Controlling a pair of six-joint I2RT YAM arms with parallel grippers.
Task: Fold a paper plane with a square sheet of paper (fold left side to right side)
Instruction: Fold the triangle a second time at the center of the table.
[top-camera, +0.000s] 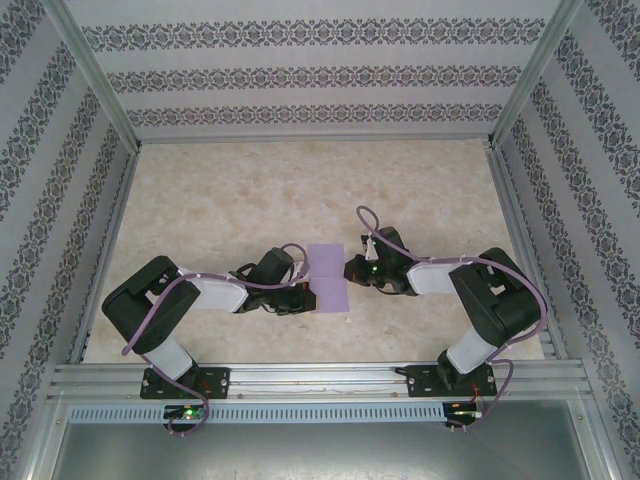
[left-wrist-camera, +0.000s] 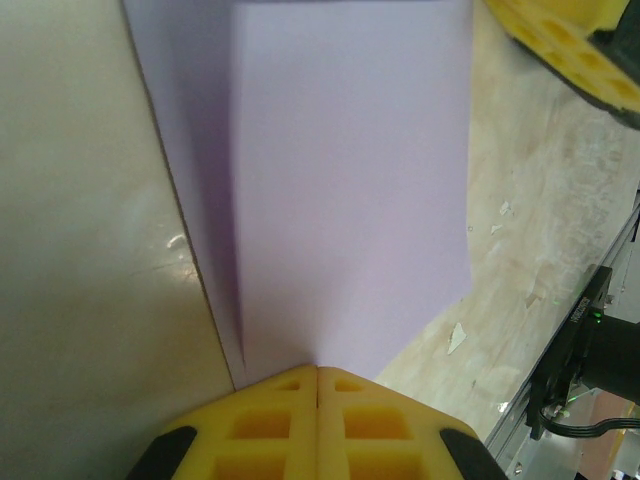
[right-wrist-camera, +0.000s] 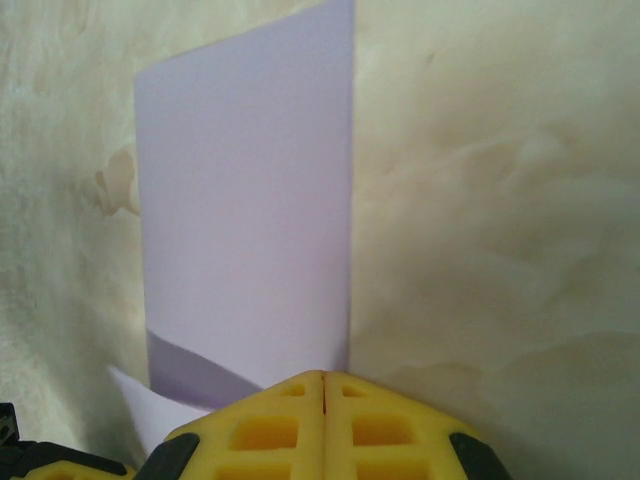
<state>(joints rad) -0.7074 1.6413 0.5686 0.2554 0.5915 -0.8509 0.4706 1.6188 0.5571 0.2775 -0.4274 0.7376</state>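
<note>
Currently the sheet (top-camera: 328, 278) lies mid-table (top-camera: 230, 190), w/ the L gripper (left-wrist-camera: 318, 382) at one side edge & the R gripper (right-wrist-camera: 323, 385) at the other. From above it reads as a narrow rectangle rather than a square, so prob. doubled over.

L gripper: jaws fully closed, pads together, tips right at the sheet's edge. Can't tell if a layer is nipped btwn them or they just press on it.

R gripper: same, no gap, tips at the opposite edge. A lower layer peeks out bottom left of its wrist view under a curved shadow, so the top layer seems to sit slightly proud there.

Handling, as I judge it: v. light, thin, floppy. No stiffness to push against, so it'll prob. buckle or slide on the smooth table if nudged sideways. It creases easily & for good, so a stray pinch marks it, and corners crumple.

Best hold: shallow pinch at an edge or corner, one layer only, w/ the other gripper pinning the rest flat near the crease. Press folds w/ closed tips, slowly.
</note>
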